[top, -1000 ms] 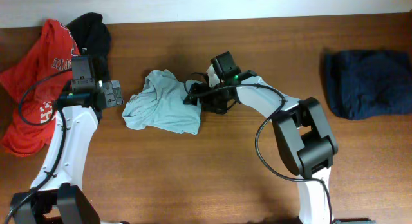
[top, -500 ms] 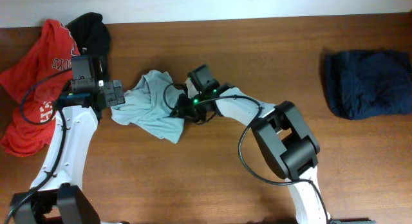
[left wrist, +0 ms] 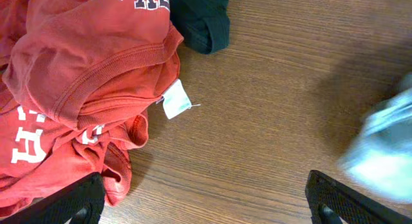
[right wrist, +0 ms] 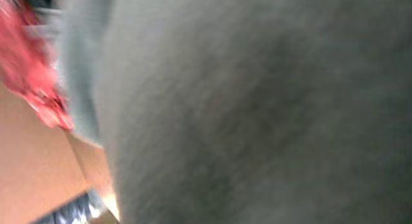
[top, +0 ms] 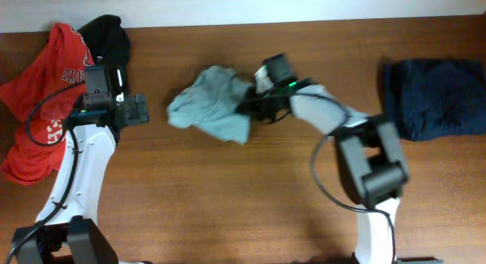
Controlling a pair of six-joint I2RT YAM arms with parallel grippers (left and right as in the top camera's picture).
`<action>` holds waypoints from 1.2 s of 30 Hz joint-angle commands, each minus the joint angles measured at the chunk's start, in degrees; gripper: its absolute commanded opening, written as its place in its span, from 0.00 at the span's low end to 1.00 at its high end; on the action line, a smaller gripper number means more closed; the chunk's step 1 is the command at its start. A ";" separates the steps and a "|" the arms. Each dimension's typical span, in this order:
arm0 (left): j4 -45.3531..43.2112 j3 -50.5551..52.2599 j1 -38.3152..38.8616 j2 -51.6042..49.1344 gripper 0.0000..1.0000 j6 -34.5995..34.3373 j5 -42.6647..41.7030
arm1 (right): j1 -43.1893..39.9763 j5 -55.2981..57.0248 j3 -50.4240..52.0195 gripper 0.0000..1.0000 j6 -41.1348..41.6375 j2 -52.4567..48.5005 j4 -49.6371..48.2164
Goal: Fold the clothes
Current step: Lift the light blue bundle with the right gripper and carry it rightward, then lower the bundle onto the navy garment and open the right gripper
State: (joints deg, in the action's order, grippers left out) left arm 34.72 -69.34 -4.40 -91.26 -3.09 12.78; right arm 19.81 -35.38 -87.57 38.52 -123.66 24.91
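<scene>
Now my right claw [top: 254, 103] is clamped on the grey-blue T-shirt [top: 213, 106].
My left claw [top: 141, 110], spread wide, hangs near that shirt, not touching.

White arm links [top: 82, 161], black joints [top: 377, 179] — black cables [top: 28, 126], green LED [top: 289, 85]

The table [top: 228, 203] is brown wood, fine-grained with a dull sheen. The red T-shirts [left wrist: 84, 63] are matt knit cloth with a ribbed collar, flat white printed lettering and a smooth white label [left wrist: 175, 99]. The pale grey-blue T-shirt [top: 213, 105] is soft matt cloth. The left end effector [left wrist: 205, 192] has matt black plastic fingers [left wrist: 338, 198].
</scene>
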 commanded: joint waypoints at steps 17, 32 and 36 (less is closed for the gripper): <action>-0.39 -1.16 0.00 1.40 0.99 -0.81 -4.04 | -21.64 8.00 -12.17 0.04 -11.39 12.98 16.35; -0.39 -1.16 0.00 1.38 0.99 -0.81 -4.04 | -35.30 7.34 -29.70 0.04 -17.05 13.11 26.84; -0.33 -1.14 0.00 1.38 0.99 -0.81 -4.04 | -40.61 7.34 -30.75 0.04 -18.45 13.14 28.13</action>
State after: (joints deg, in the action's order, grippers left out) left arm 34.50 -69.34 -4.43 -91.26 -3.11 9.37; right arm -17.21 -27.68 -116.57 22.65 -113.03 52.47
